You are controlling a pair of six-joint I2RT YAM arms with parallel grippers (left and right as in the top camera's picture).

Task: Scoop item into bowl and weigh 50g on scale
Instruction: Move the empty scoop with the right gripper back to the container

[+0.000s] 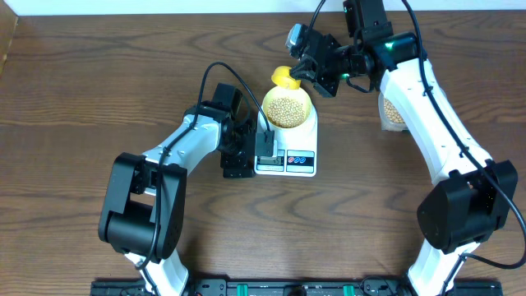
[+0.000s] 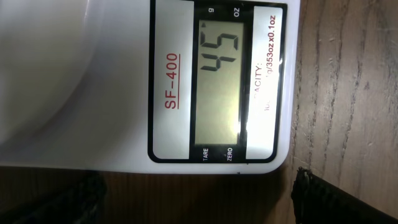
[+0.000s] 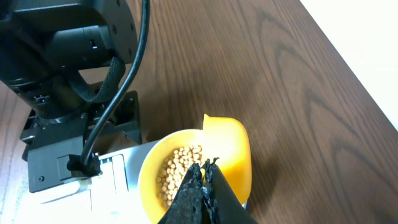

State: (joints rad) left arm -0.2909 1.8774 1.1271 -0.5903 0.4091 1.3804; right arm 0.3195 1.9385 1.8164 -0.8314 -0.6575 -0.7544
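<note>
The white scale [image 1: 288, 161] stands mid-table, and its display [image 2: 219, 87] reads 45. On it sits the pale-yellow bowl [image 1: 288, 108], partly filled with the tan item [image 1: 286, 110]. In the right wrist view the bowl [image 3: 149, 180] and the item [image 3: 180, 168] show just past my fingers. My right gripper [image 1: 306, 71] [image 3: 205, 167] is shut on the handle of the bright yellow scoop [image 1: 283, 78] [image 3: 233, 149], whose head hangs tilted at the bowl's far rim. My left gripper [image 1: 251, 154] [image 2: 193, 202] rests open by the scale's left edge, nothing between its fingers [image 2: 336, 199].
A clear tub [image 1: 393, 115] holding more beans stands to the right of the scale, mostly hidden under my right arm. Both arm bases sit along the front edge. Bare wooden tabletop [image 1: 74, 99] stretches to the left and in front.
</note>
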